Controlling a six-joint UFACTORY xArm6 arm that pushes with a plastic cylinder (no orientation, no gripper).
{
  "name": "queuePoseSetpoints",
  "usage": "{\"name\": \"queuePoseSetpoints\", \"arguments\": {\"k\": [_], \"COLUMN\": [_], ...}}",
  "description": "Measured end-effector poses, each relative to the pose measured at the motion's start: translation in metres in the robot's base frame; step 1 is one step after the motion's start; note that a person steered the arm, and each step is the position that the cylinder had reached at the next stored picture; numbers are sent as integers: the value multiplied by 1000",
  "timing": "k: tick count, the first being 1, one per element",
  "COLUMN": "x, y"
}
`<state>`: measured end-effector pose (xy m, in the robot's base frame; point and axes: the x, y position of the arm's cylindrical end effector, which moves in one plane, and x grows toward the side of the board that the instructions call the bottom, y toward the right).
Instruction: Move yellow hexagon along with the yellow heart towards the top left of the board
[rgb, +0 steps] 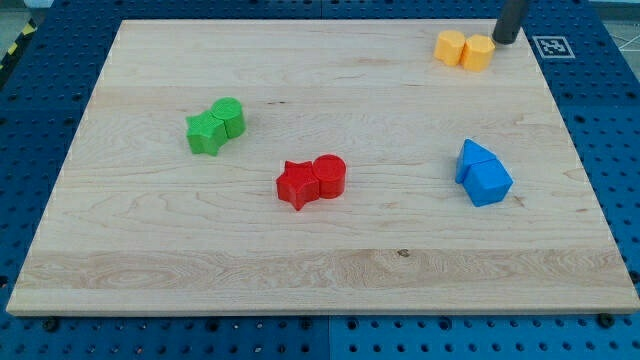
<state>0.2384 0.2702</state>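
Two yellow blocks sit touching near the view's top right of the wooden board (120, 250). The left one (450, 46) looks like the heart and the right one (479, 52) like the hexagon, though the shapes are hard to make out. My tip (505, 40) is at the end of the dark rod, just right of the right yellow block, close to it or touching it.
A green star (205, 133) and green cylinder (230, 116) sit at the left. A red star (296, 184) and red cylinder (330, 176) sit in the middle. Two blue blocks (483, 173) sit at the right. A marker tag (552, 46) lies by the top right corner.
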Motion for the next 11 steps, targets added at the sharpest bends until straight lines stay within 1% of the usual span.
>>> {"name": "queuePoseSetpoints", "arguments": {"k": [1, 2, 5, 6, 7, 9, 11], "x": [2, 2, 40, 46, 52, 50, 74], "y": [6, -2, -8, -24, -27, -26, -28]}}
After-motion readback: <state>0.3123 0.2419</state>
